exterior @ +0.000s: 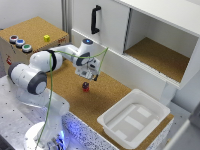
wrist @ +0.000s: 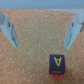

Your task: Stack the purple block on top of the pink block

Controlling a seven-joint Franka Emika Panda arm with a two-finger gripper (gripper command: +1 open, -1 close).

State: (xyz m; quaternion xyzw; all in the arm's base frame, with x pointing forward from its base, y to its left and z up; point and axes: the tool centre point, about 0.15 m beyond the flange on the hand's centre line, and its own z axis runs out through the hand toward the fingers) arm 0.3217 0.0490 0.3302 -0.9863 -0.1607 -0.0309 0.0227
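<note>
Stack looks made: small dark purple block [wrist: 58, 61] sits on the tiny reddish-pink block [wrist: 57, 75], nearest the wrist camera.

In the wrist view you see the purple cube's top face, marked with a yellow letter, and a sliver of pink showing just under it, so the two are touching, one on the other. Your gripper [wrist: 42, 29] has its pale fingers [wrist: 10, 29] spread wide and holds nothing; the stack lies clear of them on the cork mat [wrist: 35, 55]. In the exterior view the stack [exterior: 85, 86] stands at about six o'clock from the gripper [exterior: 88, 75]. I judge placing done; your next move is sideways to the left, without brushing the top cube.
</note>
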